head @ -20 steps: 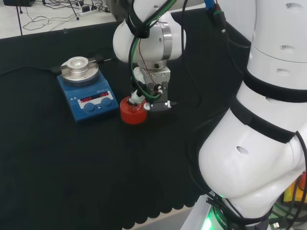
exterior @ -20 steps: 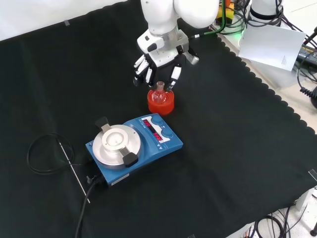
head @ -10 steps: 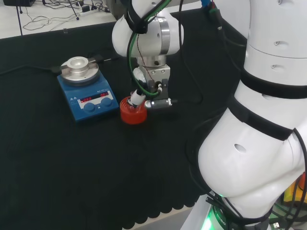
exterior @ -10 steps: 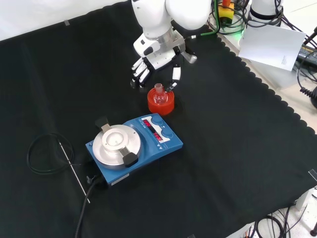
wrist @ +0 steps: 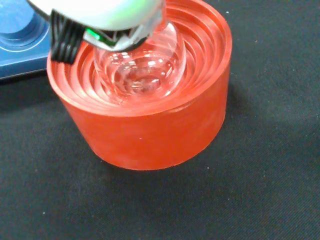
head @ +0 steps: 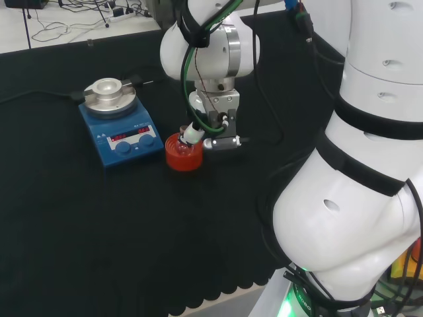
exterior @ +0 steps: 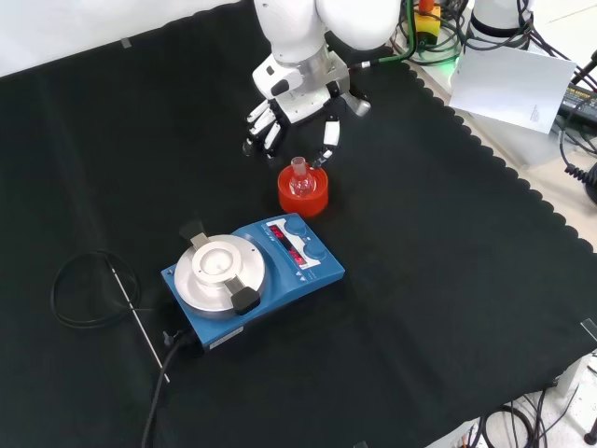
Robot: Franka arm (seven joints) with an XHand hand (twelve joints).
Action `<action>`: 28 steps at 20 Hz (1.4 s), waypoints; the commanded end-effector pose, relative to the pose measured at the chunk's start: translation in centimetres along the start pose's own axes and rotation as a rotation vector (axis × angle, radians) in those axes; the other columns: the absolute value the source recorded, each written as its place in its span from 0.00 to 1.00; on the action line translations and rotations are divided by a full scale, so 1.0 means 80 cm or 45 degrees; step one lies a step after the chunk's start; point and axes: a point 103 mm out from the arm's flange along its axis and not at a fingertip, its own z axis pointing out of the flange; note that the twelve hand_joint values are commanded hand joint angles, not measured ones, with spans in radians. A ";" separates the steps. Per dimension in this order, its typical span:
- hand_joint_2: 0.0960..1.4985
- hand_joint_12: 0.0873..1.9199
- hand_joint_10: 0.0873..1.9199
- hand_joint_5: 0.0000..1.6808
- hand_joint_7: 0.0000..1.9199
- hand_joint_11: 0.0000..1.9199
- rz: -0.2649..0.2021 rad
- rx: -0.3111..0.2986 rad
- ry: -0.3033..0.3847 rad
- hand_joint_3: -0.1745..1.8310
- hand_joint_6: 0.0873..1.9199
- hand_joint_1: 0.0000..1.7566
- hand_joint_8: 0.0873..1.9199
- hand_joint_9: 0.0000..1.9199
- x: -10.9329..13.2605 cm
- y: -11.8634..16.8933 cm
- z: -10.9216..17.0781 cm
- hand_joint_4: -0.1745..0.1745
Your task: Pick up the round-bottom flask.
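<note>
The clear glass round-bottom flask (exterior: 299, 177) sits in its red ribbed ring stand (exterior: 303, 193); I see the hand (exterior: 289, 117) released, fingers spread just beyond it.

Clear glossy glass flask (wrist: 137, 70), matt ribbed red stand (wrist: 150, 130), black cloth (exterior: 448, 280)

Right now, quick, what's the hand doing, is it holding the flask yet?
Hand: open, fingers spread, holding nothing. It hangs just beyond the flask, which sits in its red stand.
</note>
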 end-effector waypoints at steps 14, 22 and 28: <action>0.39 0.69 0.30 0.53 0.12 0.14 -0.007 -0.020 -0.006 0.40 0.39 0.53 0.32 0.26 0.005 0.004 0.002 0.29; 0.49 0.67 0.27 0.67 0.18 0.20 -0.026 -0.052 -0.020 0.36 0.44 0.61 0.30 0.33 0.001 0.002 -0.008 1.00; 0.42 0.66 0.26 0.70 0.18 0.21 -0.001 -0.048 0.000 0.44 0.43 0.62 0.30 0.34 -0.007 -0.006 -0.038 1.00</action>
